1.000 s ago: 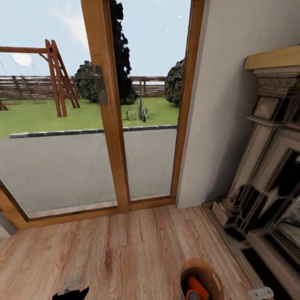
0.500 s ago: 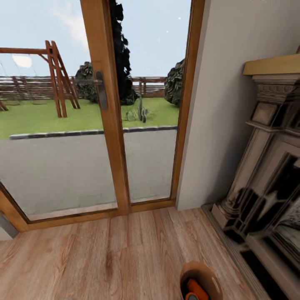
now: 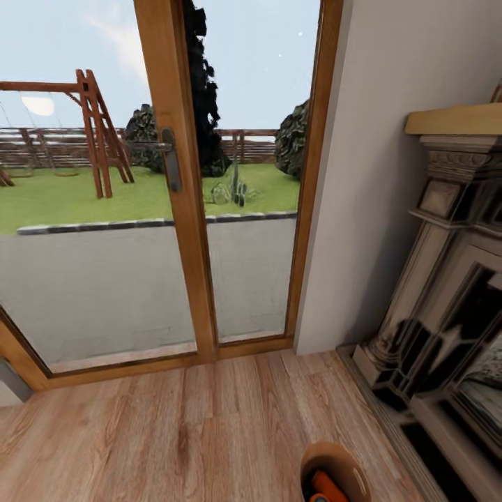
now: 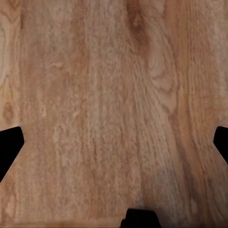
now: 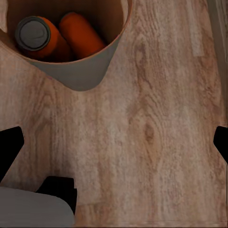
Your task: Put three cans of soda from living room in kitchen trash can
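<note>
Two orange soda cans lie inside the trash can on the wood floor, fireplace just right, garden doors ahead. Both hands' fingers look spread wide, apparently empty.

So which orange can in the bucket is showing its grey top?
The orange can with the grey lid, lying against the bucket wall. Its round grey end faces the right wrist camera. The other orange can beside it shows just its orange side.
</note>
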{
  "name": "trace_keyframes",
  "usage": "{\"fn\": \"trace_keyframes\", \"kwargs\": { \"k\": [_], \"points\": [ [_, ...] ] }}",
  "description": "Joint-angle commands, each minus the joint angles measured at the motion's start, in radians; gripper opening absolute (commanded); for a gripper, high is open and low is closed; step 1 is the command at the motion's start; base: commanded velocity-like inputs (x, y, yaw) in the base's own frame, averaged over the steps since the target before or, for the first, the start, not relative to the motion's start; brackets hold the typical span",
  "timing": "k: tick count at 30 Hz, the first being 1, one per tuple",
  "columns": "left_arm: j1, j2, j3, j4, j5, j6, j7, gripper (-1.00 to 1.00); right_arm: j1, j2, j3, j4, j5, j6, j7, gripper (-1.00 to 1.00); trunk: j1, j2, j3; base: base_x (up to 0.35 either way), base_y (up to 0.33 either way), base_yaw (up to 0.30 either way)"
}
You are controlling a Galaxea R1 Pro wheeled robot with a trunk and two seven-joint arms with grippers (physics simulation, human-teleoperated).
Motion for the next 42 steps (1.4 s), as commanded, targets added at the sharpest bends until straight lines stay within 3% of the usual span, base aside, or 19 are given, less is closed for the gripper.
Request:
{"fn": "trace_keyframes", "kwargs": {
  "k": [1,4,8,18,25,34,42],
  "points": [
    [0.008,0.000,0.000,0.000,0.000,-0.014,0.001,1.00,0.001,-0.004,0.001,0.042,0.002,-0.025,-0.035,1.00,-0.004,0.007,0.003,0.000,0.000,0.000],
    [0.017,0.000,0.000,0.000,0.000,-0.031,0.002,1.00,0.001,-0.008,0.008,0.123,0.007,-0.075,-0.114,1.00,-0.015,0.028,0.013,0.000,0.000,0.000],
    [0.031,0.000,0.000,0.001,0.000,-0.052,0.003,1.00,0.002,-0.016,0.012,0.207,0.010,-0.134,-0.166,1.00,-0.031,0.056,0.025,0.000,0.000,0.000],
    [0.072,0.000,0.000,0.045,0.000,-0.108,0.004,1.00,0.003,-0.024,0.013,0.330,0.008,-0.175,-0.192,1.00,-0.069,0.126,0.057,0.000,0.000,0.000],
    [0.149,0.006,0.005,0.094,0.004,-0.135,0.013,1.00,0.003,-0.030,0.006,0.394,0.006,-0.221,-0.206,1.00,-0.096,0.175,0.079,0.000,0.000,0.000],
    [0.282,0.018,0.011,0.125,0.006,-0.136,0.115,1.00,0.003,-0.032,0.004,0.440,0.005,-0.235,-0.277,1.00,-0.130,0.238,0.107,0.000,0.000,0.000],
    [0.305,0.022,0.011,0.128,0.005,-0.137,0.146,1.00,0.003,-0.051,0.005,0.481,0.005,-0.236,-0.283,1.00,-0.161,0.294,0.132,0.000,0.000,0.000]
  ]
}}
